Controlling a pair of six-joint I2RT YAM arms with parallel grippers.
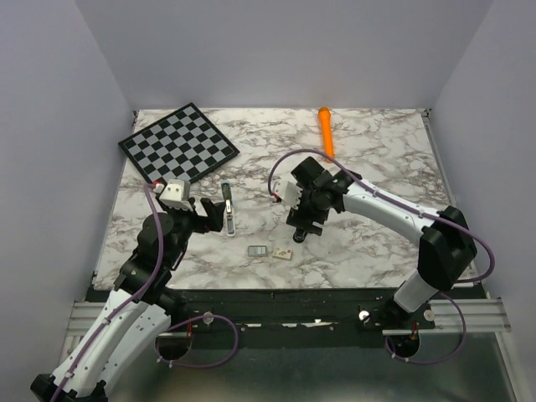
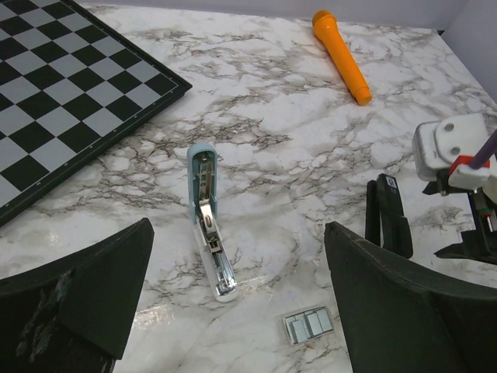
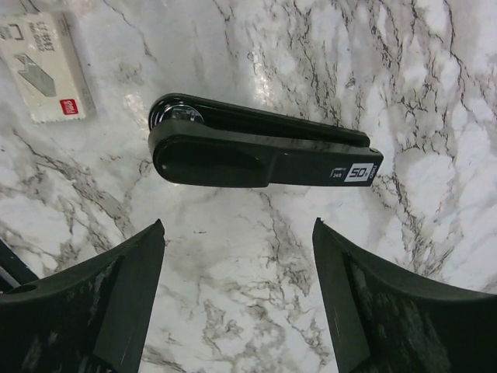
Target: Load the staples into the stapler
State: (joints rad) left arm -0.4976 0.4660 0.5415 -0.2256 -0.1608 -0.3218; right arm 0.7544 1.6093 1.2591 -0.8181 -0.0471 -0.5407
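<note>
Right gripper [image 3: 237, 233] hovers wide-open over the stapler [image 3: 256, 155].

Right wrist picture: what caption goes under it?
Open right gripper hovers above black stapler on marble table, small box nearby.

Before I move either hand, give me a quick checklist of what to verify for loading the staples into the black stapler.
1. Right hand open and empty: ok.
2. Left hand open and empty: ok.
3. Stapler lying free, not gripped by either hand: ok.
4. Stapler's top arm raised for loading: not ok, it looks shut against the base.
5. Staples in the open with nothing on them: ok.
6. Which way up the Staples lie: cannot tell.
</note>
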